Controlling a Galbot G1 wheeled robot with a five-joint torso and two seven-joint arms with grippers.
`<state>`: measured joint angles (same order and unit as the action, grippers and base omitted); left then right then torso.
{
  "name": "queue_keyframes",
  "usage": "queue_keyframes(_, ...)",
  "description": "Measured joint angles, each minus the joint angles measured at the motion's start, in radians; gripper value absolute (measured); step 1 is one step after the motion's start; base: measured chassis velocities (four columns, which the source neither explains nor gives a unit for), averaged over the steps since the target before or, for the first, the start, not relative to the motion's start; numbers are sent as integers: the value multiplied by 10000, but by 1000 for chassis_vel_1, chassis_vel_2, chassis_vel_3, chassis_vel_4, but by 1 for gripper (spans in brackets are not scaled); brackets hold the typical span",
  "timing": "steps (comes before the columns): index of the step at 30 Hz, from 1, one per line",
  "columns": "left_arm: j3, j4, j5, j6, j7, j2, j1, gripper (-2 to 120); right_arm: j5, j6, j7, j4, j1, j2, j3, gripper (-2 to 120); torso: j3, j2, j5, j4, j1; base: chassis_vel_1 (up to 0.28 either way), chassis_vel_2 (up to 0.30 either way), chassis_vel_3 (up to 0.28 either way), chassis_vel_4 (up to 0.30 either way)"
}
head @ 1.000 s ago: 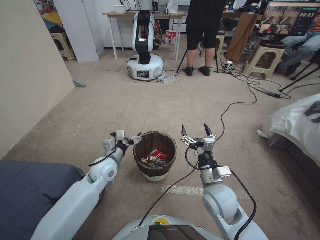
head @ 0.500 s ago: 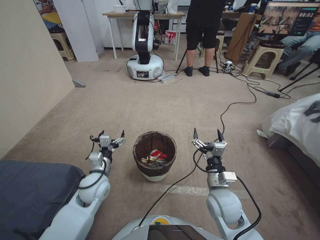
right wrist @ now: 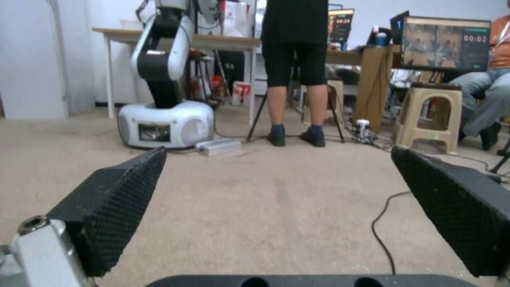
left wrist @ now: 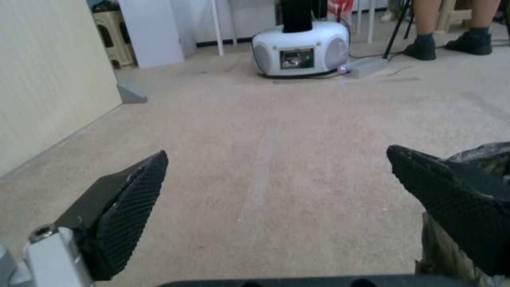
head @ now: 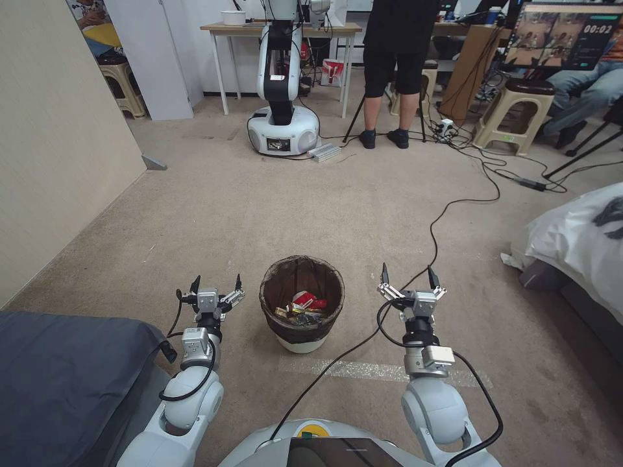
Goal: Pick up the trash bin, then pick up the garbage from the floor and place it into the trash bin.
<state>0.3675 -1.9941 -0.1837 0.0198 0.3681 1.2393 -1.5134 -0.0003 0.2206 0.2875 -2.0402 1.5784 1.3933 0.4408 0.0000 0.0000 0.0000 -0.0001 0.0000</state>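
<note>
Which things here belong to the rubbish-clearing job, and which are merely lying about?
Belonging to the job:
trash bin, standing on the floor
garbage inside it
left pincer and right pincer, both open, either side of the bin

Lying about:
black cable
plastic stool
other robot

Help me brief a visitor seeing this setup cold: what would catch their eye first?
Probably the trash bin, standing on the floor front and centre, dark liner over its rim and colourful garbage inside. The left gripper and right gripper flank it, one on each side, fingers spread and holding nothing. Farther back, a white robot arm stands by a table.
</note>
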Motion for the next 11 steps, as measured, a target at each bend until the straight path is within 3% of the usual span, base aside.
queue_keyframes(11, -21, -4, -29, 84, 33, -16, 31, 100, -8, -78, 29, -19, -6, -2, -1, 100, 0, 0, 0, 1, 0, 0, 0, 0, 0)
